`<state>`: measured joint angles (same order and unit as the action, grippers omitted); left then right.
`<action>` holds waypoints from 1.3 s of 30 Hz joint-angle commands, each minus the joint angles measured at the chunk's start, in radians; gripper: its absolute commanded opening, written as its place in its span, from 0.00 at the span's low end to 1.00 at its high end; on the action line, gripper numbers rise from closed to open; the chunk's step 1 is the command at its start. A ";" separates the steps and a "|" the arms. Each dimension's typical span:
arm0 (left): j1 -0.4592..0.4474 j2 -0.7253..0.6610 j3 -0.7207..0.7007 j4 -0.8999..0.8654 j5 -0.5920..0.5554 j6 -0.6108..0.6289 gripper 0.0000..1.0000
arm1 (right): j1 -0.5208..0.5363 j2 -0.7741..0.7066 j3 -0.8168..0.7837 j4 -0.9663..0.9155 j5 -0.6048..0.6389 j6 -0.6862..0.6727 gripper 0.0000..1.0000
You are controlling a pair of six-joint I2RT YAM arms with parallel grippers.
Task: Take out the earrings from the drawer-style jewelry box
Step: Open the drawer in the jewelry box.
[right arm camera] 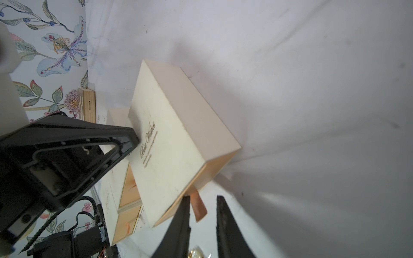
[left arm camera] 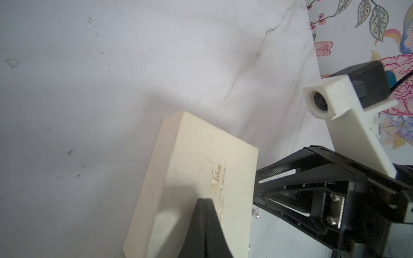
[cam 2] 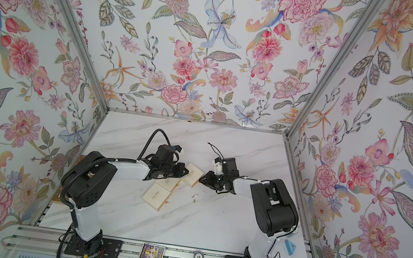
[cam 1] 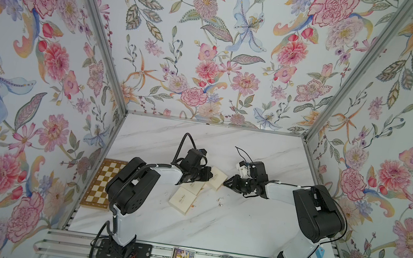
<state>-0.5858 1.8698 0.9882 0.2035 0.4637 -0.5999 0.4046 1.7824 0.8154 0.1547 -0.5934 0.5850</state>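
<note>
**Task partway: far drawer still shut**

We find several earrings (cam 1: 220,200) loose on the marble table (cam 1: 212,232). The left gripper (left arm camera: 205,199), clenched empty, pins the far cream box (cam 1: 216,181). The right gripper (right arm camera: 203,197) stands parted astride its ribbon tab (right arm camera: 199,207).

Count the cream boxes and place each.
3. The far box lies at the right gripper; the middle box sits partly under the left arm; the near box lies frontmost, uncovered. The arm may hide more.

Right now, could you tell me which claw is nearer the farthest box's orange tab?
Right: right claw at the orange tab, left claw shut over the farthest box.
</note>
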 commanded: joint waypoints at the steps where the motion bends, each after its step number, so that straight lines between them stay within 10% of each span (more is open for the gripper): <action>1: -0.007 -0.013 -0.031 -0.047 -0.029 0.009 0.00 | 0.005 0.006 -0.022 0.015 -0.006 0.008 0.22; 39: -0.005 -0.023 -0.033 -0.058 -0.034 0.014 0.00 | -0.012 0.026 -0.082 0.166 -0.054 0.089 0.19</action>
<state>-0.5877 1.8633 0.9791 0.2066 0.4629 -0.5999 0.3977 1.7939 0.7494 0.3050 -0.6331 0.6678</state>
